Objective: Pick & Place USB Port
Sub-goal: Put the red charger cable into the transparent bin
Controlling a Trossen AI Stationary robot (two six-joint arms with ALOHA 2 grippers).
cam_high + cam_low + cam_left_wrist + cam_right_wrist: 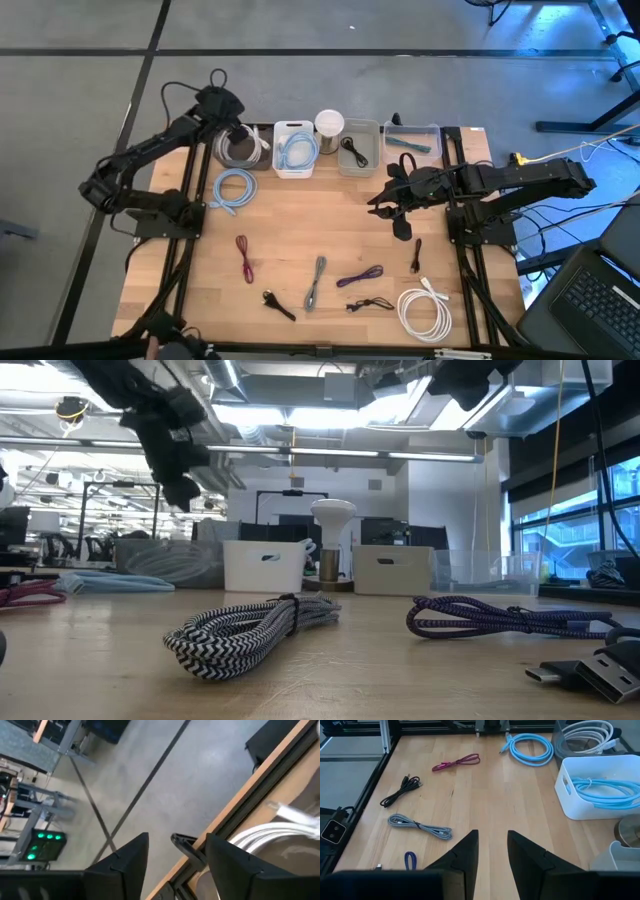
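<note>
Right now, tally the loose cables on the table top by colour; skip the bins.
Light blue cable: 1
Magenta cable: 1
Grey braided cable: 1
Purple cable: 1
White cable: 1
Black or dark cables: 3
Total: 8

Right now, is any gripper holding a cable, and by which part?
Nothing is held. The left gripper is open above the rectangular bin of white cable; the right gripper hangs empty.
</note>
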